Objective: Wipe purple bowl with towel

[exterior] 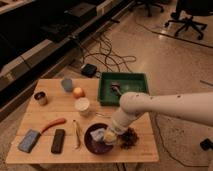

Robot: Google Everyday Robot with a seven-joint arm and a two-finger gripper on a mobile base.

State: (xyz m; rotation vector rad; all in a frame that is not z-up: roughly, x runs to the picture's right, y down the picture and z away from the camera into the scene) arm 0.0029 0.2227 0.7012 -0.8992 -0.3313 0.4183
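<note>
The purple bowl (93, 143) sits near the front edge of the wooden table (50, 112), right of the middle. A pale towel (99, 134) lies bunched inside the bowl. My gripper (109, 138) reaches down from the right on the white arm (165, 107). It is over the bowl's right side, shut. The arm hides part of the bowl's right rim.
A green tray (107, 92) holding a small dark item stands at the back right. A dark clump (130, 138) lies just right of the bowl. A white cup (82, 106), an orange ball (78, 92), a blue cup (67, 84), a metal can (40, 98), an orange tool (52, 125), a blue sponge (29, 141), a black block (58, 141) and a utensil (77, 134) lie to the left.
</note>
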